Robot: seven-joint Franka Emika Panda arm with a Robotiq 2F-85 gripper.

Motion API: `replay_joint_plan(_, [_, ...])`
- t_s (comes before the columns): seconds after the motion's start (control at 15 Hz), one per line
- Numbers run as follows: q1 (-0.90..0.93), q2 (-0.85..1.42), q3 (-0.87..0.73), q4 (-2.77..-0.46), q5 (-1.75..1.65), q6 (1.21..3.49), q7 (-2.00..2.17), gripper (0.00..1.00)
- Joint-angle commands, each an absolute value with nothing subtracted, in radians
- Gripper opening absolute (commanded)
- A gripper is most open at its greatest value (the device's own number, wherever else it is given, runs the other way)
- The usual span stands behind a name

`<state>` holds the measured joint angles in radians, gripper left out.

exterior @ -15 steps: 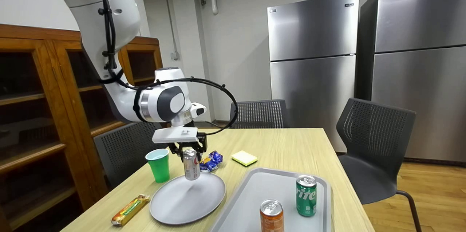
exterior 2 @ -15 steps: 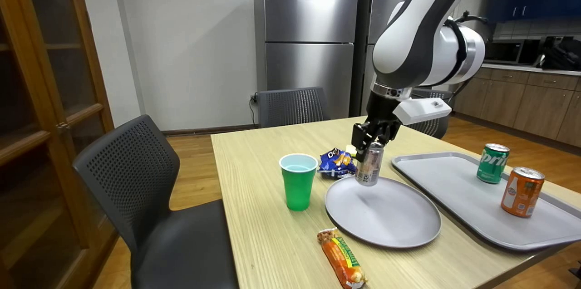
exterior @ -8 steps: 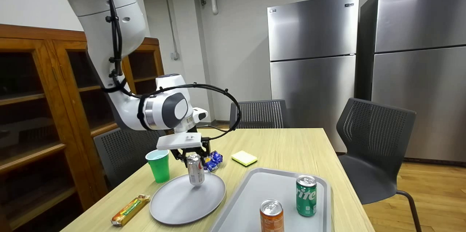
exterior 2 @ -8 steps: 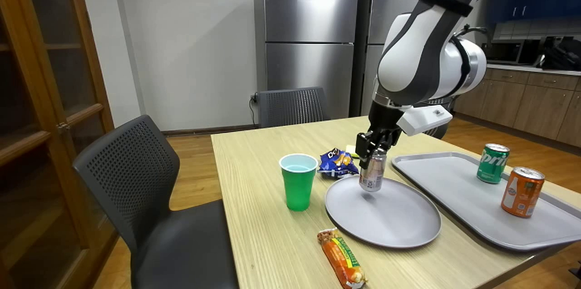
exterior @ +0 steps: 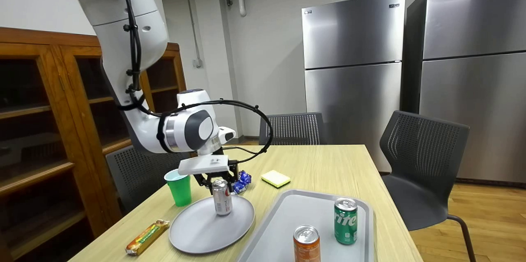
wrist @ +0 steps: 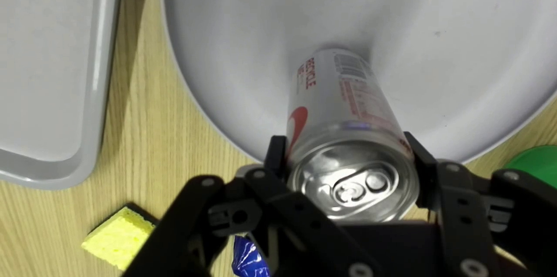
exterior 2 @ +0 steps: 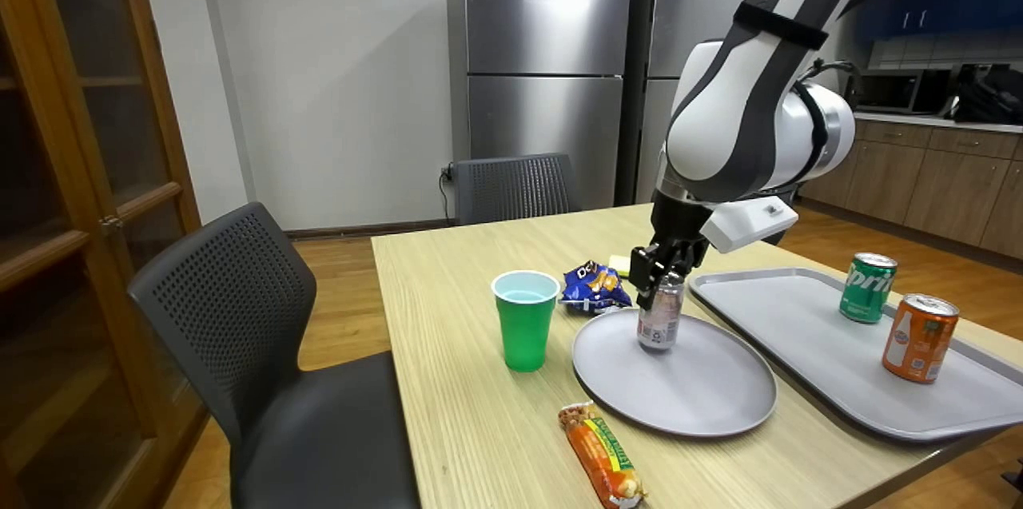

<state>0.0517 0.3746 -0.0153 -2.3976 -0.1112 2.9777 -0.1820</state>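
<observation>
Since half a second ago, black two-finger gripper [wrist: 347, 153] and silver cylindrical metal can [wrist: 339, 94] have come down; other tabletop items look unmoved. Gripper is pinching the can from both sides, just below its lid. Reads as lowering nearly or fully done, grip likely still steadying the can.

Left to right, in an exterior view: orange-and-yellow wrapped snack bar [exterior: 147, 238] on pale wood table [exterior: 328, 167]; green plastic cup [exterior: 180, 192], farther back; round grey plate [exterior: 197, 233], can over its far part, near upright, base touching or just above, can't tell which. Crumpled blue snack bag [exterior: 242, 181] beyond plate, partly hidden by gripper. Then yellow rectangular sponge [exterior: 275, 177], grey rectangular tray [exterior: 283, 225] bearing orange metal can [exterior: 307, 247] and green metal can [exterior: 345, 223], apart.
</observation>
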Motion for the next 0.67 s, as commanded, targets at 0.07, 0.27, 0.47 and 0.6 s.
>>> replay_joint_plan(0.07, [0.085,0.367,-0.029,-2.390,-0.144,2.991,-0.135,0.39])
replay_joint_plan(0.27, [0.104,0.371,-0.029,-2.386,-0.146,2.993,-0.126,0.39])
replay_joint_plan(0.47, [0.120,0.373,-0.027,-2.380,-0.146,2.990,-0.121,0.39])
replay_joint_plan(0.6, [0.127,0.377,-0.028,-2.377,-0.147,2.989,-0.118,0.39])
